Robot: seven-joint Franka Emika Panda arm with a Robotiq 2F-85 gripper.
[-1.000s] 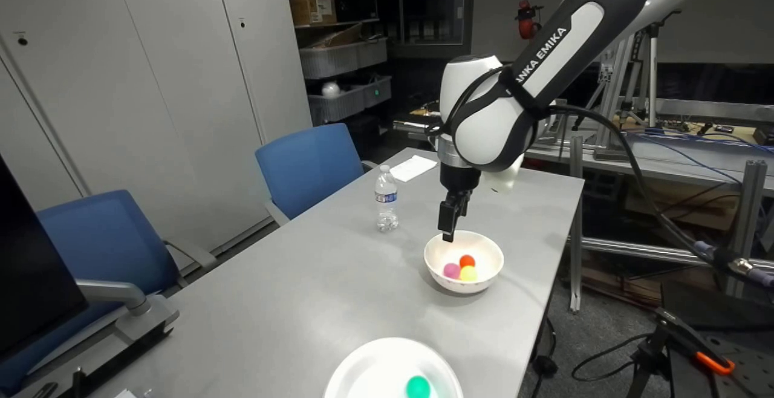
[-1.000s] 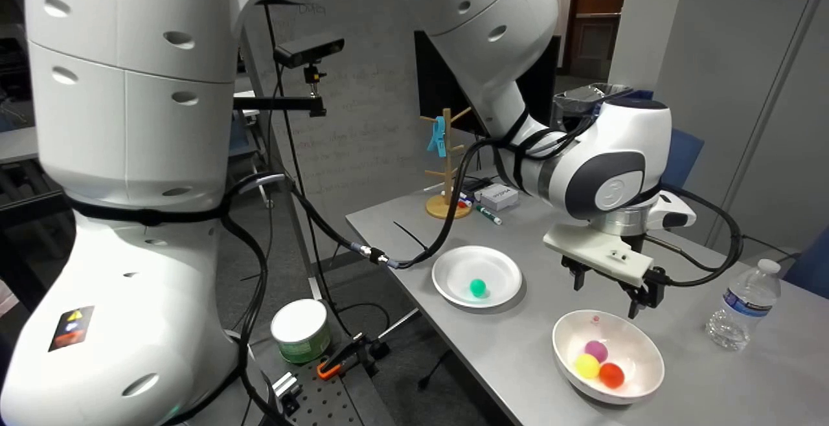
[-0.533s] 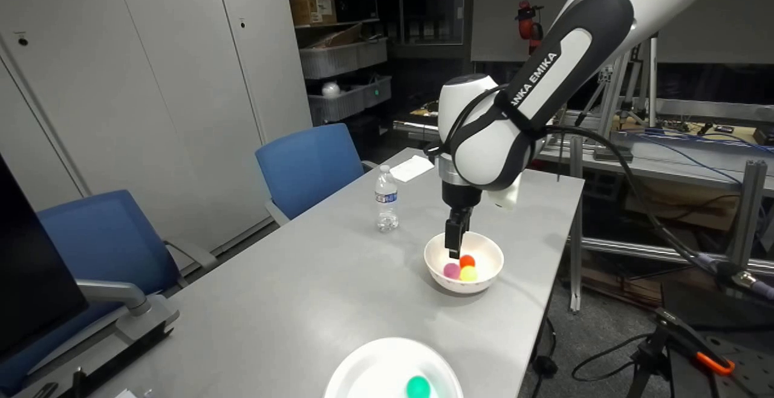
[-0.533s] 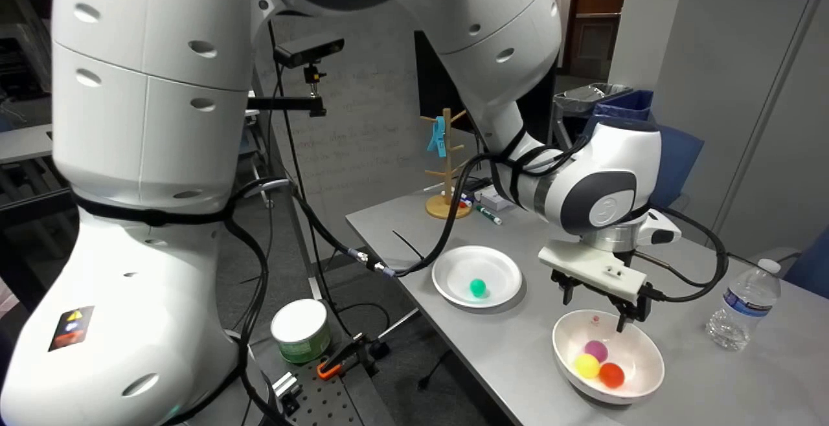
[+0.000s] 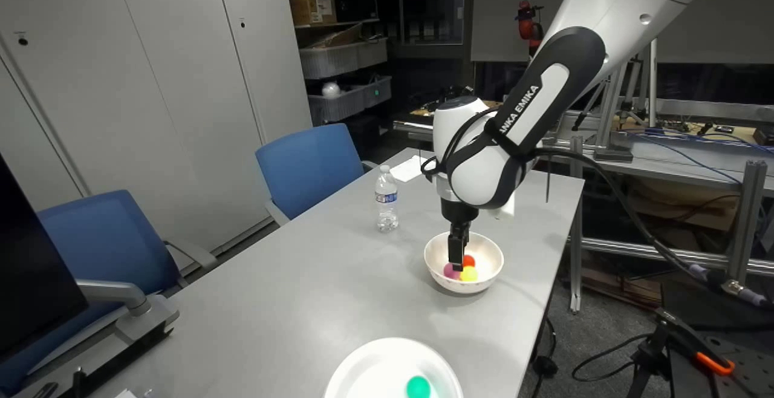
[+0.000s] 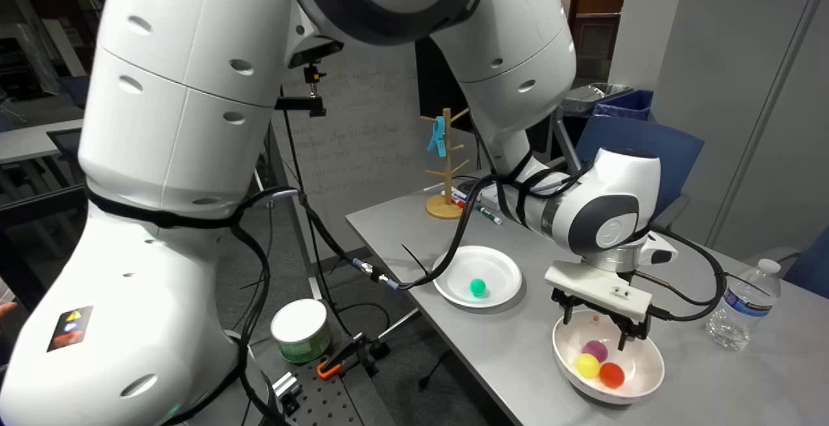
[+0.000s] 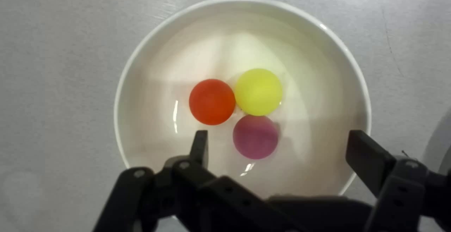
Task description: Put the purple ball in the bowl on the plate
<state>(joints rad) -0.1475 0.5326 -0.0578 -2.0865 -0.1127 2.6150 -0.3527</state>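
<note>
The purple ball (image 7: 255, 140) lies in the white bowl (image 7: 313, 62), touching the yellow ball (image 7: 259, 91), with the red-orange ball (image 7: 212, 102) beside them. The purple ball also shows in both exterior views (image 5: 451, 272) (image 6: 595, 351). My gripper (image 7: 278, 136) is open and empty, pointing down over the bowl. In the wrist view the purple ball appears between the fingers, nearer the left one. In the exterior views the fingertips (image 6: 595, 333) are about at the bowl's rim height, above the balls. The white plate (image 6: 502, 269) stands apart on the table, also partly visible here (image 5: 369, 365).
A teal-green ball (image 6: 478, 287) lies on the plate. A water bottle (image 5: 386, 198) stands on the table beside the bowl. A wooden peg stand (image 6: 447, 173) and markers (image 6: 488, 214) are beyond the plate. The table edge (image 6: 453, 361) runs near the bowl and plate.
My gripper has come down from above the bowl's far side to over the balls, with its fingers staying open. The bowl, balls and plate have not moved.
</note>
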